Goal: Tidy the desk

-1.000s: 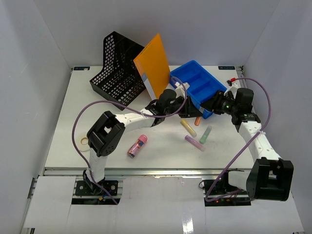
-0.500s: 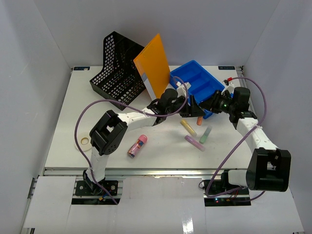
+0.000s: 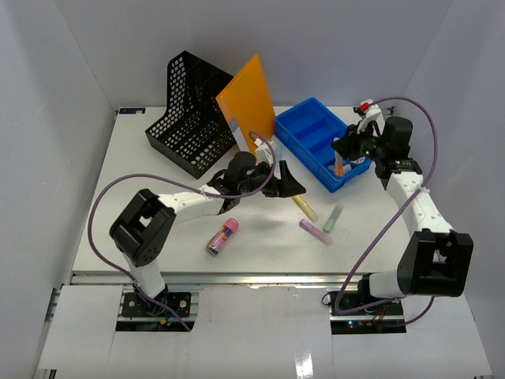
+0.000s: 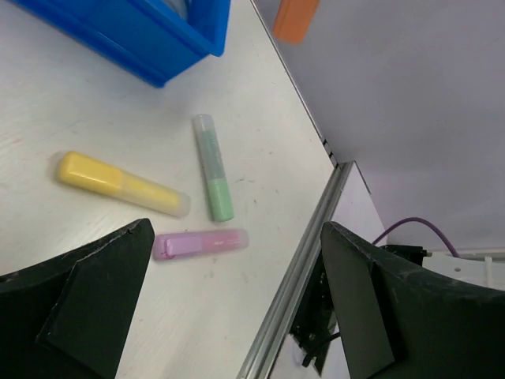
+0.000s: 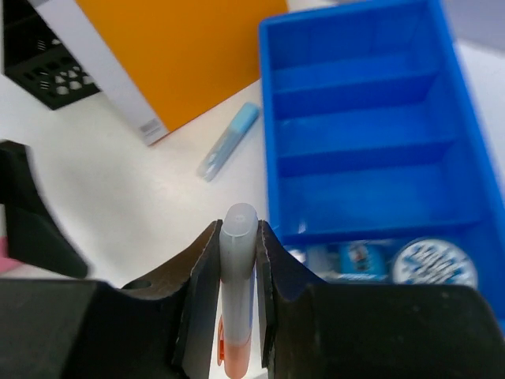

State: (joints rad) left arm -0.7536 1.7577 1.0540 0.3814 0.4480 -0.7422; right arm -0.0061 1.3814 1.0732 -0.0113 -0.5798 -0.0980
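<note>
Right tool (image 5: 238, 237) pinches a slim orange highlighter with a clear plastic cap (image 5: 239, 219). It is held upright, seemingly over the near end of the blue moulded-plastic compartment tray (image 5: 272, 118), probably so it can drop into a slot.

Left tool (image 4: 237, 268) is spread wide and grips nothing. It hovers over the large flat white table (image 4: 47, 103), which lies under both arms and carries everything.

Smooth cylindrical highlighters lie loose outside the tray: yellow (image 4: 118, 183), green (image 4: 213, 170), lilac (image 4: 201, 243). Presumably unsorted.
</note>
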